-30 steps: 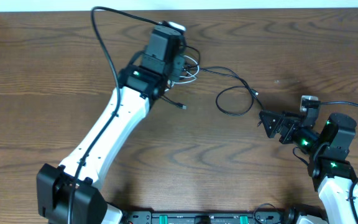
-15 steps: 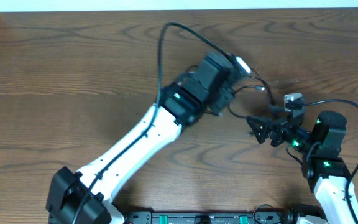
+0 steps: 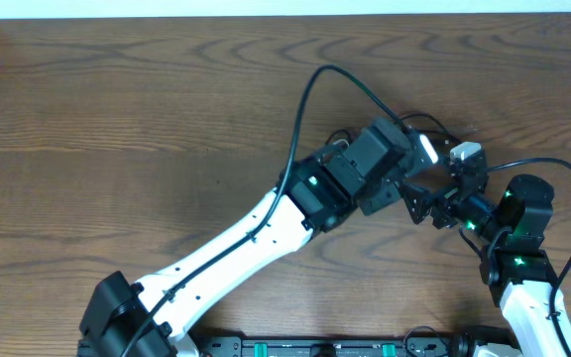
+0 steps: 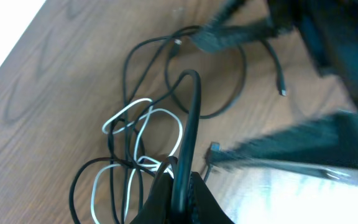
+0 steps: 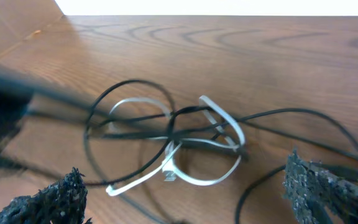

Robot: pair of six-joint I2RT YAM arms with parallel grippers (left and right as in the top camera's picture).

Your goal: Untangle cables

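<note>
Brown wood-grain table point(image 3: 117, 99) lay under everything. The cables point(image 5: 173, 134) sat on it in a loose knot toward the far right side, directly beneath my two grippers, which hung close together there. My left gripper point(image 4: 178, 186) had its fingers pressed together on a black cord point(image 4: 191, 112), which rose from the pinch in a stiff arch above the rest of the tangle. A white cord point(image 5: 222, 118) ran through the black ones in a few rings, crossing them near the middle of the knot. My right gripper point(image 5: 185, 180) had its fingers spread as wide as they went, one on each side of the knot, gripping nothing. A plug point(image 4: 283, 92) at one black cord's end lay on the wood, a little apart from the knot.
</note>
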